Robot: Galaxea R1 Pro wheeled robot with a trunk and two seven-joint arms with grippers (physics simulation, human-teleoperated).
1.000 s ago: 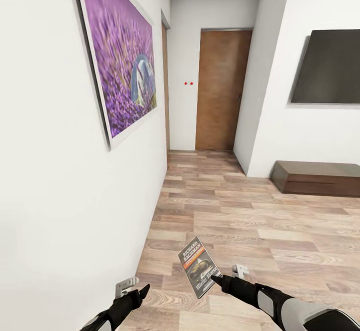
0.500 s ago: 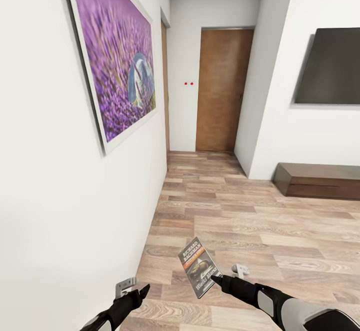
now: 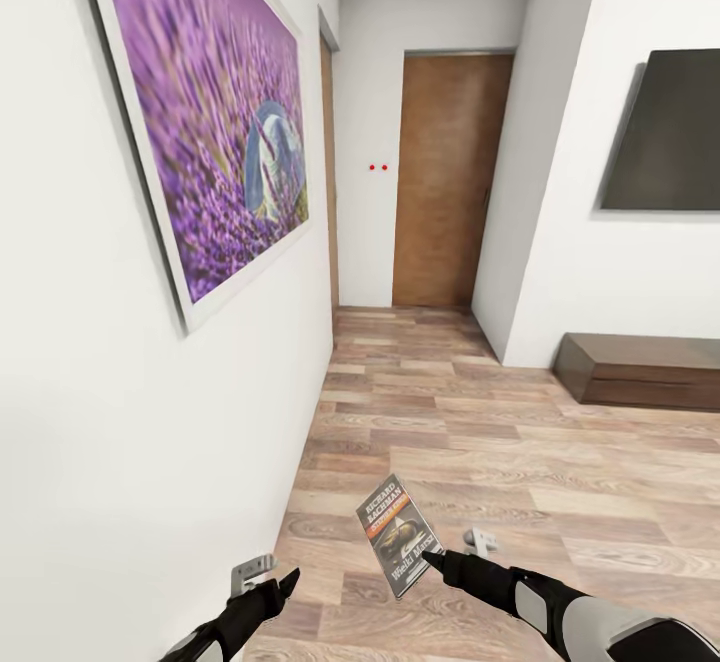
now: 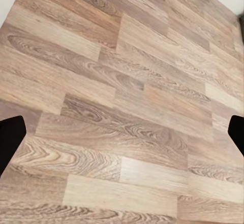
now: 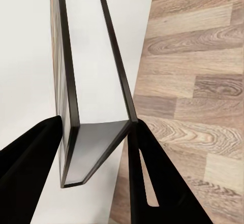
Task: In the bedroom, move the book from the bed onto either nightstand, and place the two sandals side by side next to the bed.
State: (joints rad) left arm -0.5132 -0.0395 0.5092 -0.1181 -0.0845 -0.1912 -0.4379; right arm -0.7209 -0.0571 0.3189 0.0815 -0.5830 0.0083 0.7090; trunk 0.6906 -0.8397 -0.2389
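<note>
The book (image 3: 398, 534), a thin paperback with white "RICHARD BACHMAN" lettering and an orange band, hangs tilted above the wood floor, and my right gripper (image 3: 432, 557) is shut on its lower edge. In the right wrist view the book (image 5: 96, 82) stands edge-on between the two black fingers (image 5: 30, 158) of that gripper (image 5: 96, 132). My left gripper (image 3: 285, 582) is low at the left, close to the wall. Its wrist view shows the left gripper (image 4: 122, 135) open, fingertips (image 4: 10, 137) far apart over bare planks. The bed, nightstand and sandals are out of view.
A white wall (image 3: 120, 442) runs close along my left, bearing the purple lavender picture (image 3: 210, 132). Ahead a short passage ends at a brown door (image 3: 445, 182). On the right wall hangs a dark screen (image 3: 665, 132) above a low brown cabinet (image 3: 640, 372). The plank floor (image 3: 500, 442) lies open ahead.
The whole view has shifted: the picture has grown and slid left, the screen and cabinet right, so the camera has moved. Both arms and the book keep their pose.
</note>
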